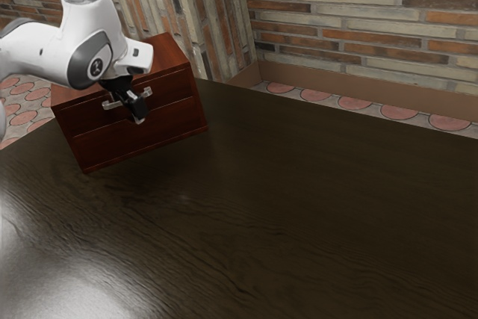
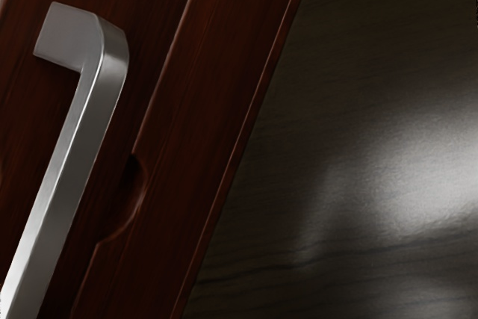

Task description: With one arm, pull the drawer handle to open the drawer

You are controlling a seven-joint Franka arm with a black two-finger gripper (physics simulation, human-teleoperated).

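Drawer handle [image 1: 110, 102], on the cabinet's [image 1: 173, 72] upper front, is met by the jaws; whether it is pinched cannot be told. A straight pull away from the cabinet is judged next.

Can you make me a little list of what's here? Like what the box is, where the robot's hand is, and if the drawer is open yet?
box: small reddish wooden cabinet
stands on: dark wooden table
handle: silver bar on the top drawer
robot hand: right at the handle
drawer open: not yet, it looks flush with the cabinet
behind: brick wall
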